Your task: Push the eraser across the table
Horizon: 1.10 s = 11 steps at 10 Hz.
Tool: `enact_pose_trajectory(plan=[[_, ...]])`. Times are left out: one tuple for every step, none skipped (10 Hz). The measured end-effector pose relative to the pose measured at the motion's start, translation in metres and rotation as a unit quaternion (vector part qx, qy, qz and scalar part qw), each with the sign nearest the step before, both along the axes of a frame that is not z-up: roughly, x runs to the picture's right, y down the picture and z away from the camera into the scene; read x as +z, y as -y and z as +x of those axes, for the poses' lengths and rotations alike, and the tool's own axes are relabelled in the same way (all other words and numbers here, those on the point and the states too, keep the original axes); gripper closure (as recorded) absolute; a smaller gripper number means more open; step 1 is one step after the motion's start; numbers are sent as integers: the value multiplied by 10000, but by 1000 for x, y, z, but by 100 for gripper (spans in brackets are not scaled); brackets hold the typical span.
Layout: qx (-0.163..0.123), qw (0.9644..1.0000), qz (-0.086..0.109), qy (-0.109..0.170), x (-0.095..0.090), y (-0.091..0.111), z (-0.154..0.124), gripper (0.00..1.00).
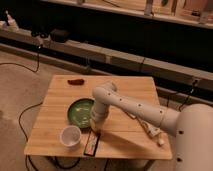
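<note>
The eraser lies flat near the bench's near edge, just right of the white cup, with its long side running roughly near-to-far and its near end almost at the rim. That puts it where any further shove toward the near side would likely tip it off, so the safer line of travel looks to be sideways or away.

The claw hangs at the end of the white arm, pointing straight down at the far end of the eraser and touching it; I cannot tell whether it is apart or together. A downward pose like this suits a push: the tip meets the bar at its far end.

The green bowl sits just beyond, close beside the arm's wrist, and a small red object rests at the far-left corner, well apart. A pale tube lies on the right side under the arm. The cup stands close enough to be nudged if the eraser slides left.
</note>
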<state>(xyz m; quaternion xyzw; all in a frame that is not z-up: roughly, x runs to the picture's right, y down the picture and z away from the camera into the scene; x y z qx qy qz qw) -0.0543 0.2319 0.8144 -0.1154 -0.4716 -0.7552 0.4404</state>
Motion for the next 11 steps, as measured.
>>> enact_pose_trajectory(plan=[[-80, 9997, -106, 228, -6, -7, -14, 87], [-134, 9990, -181, 375, -10, -11, -20, 87], [-172, 9985, -234, 472, -12, -13, -23, 87], [-230, 9977, -289, 566, -15, -15, -26, 87], [-280, 9973, -329, 593, -15, -17, -24, 87], [-341, 9973, -350, 545, -13, -17, -17, 87], [-382, 9976, -336, 471, -10, -14, -12, 87], [-466, 9979, -285, 345, -6, -10, -3, 87], [-532, 9982, -205, 201, -1, -4, 5, 87], [-585, 9982, -127, 78, 1, 2, 12, 87], [-660, 9978, -18, -67, 3, 9, 19, 87]])
